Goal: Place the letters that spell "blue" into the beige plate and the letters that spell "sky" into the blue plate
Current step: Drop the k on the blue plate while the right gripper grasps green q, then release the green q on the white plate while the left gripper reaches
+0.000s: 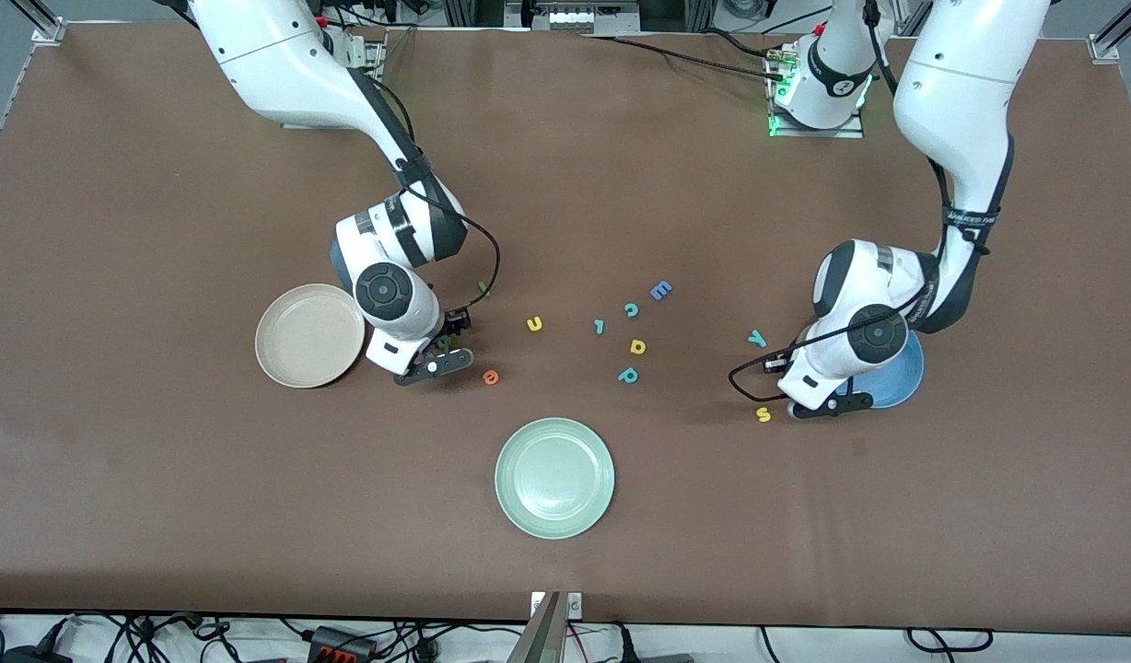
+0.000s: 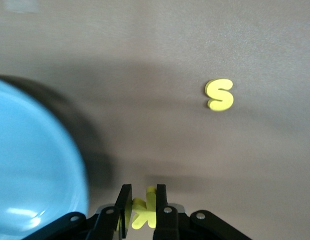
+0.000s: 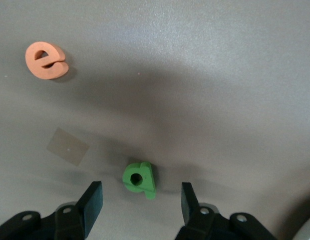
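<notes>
Brown counter fills our view, with two white arms reaching over it. Our left tool is clenched on the yellow k, just beside the blue plate, whose rim sits close to the tool's fingers. The yellow s lies on the counter a little way off from this tool, and the teal y lies near it too. Our right tool is low over the counter with its fingers apart, and the dark green b lies between them, untouched. The orange e lies near this tool, the beige plate just beside it, toward the right arm's end. The yellow u lies farther off
</notes>
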Tool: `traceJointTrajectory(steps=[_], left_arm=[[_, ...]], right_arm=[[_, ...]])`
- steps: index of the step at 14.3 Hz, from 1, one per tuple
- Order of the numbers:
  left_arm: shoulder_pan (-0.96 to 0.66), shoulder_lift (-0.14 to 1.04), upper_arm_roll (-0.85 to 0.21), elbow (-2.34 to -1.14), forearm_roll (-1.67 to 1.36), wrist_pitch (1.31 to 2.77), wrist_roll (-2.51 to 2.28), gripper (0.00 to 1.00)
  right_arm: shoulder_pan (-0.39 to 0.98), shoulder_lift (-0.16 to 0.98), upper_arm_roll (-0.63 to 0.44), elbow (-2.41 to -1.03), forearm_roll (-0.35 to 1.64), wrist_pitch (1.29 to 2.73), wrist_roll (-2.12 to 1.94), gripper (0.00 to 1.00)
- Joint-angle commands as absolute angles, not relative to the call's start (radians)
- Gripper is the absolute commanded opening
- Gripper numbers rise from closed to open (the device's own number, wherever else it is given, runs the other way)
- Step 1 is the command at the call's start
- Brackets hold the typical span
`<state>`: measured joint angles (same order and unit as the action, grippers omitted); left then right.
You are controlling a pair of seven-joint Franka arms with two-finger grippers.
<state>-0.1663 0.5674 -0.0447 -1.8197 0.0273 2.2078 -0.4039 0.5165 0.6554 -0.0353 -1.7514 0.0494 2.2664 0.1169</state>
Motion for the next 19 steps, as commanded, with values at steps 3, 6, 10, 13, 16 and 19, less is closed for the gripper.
traceJointTrajectory(steps=[3,6,10,13,16,19], left_arm=[[-0.108,0.491,-0.032,-1.836,0.054,2.096,-0.280,0.06],[-0.077,0.505,-0.032,-1.845,0.055,2.100,-0.226,0.12],[-0.066,0.508,-0.032,-1.855,0.055,2.102,-0.225,0.33],[-0.066,0.503,-0.032,-1.853,0.055,2.102,-0.241,1.00],[-0.084,0.499,-0.052,-1.851,0.054,2.102,-0.383,1.00],[-0.103,0.508,-0.138,-1.852,0.054,2.115,-0.702,1.00]], right_arm=[[0.518,0.676,-0.032,-1.749,0.061,2.304,0.120,0.70],[0.518,0.681,-0.032,-1.747,0.061,2.306,0.120,0.56],[0.518,0.683,-0.032,-1.747,0.061,2.306,0.121,0.21],[0.509,0.678,-0.034,-1.736,0.063,2.304,0.123,0.05],[0.451,0.634,-0.038,-1.718,0.071,2.287,0.111,0.05],[0.345,0.575,-0.040,-1.724,0.068,2.179,0.106,0.05]])
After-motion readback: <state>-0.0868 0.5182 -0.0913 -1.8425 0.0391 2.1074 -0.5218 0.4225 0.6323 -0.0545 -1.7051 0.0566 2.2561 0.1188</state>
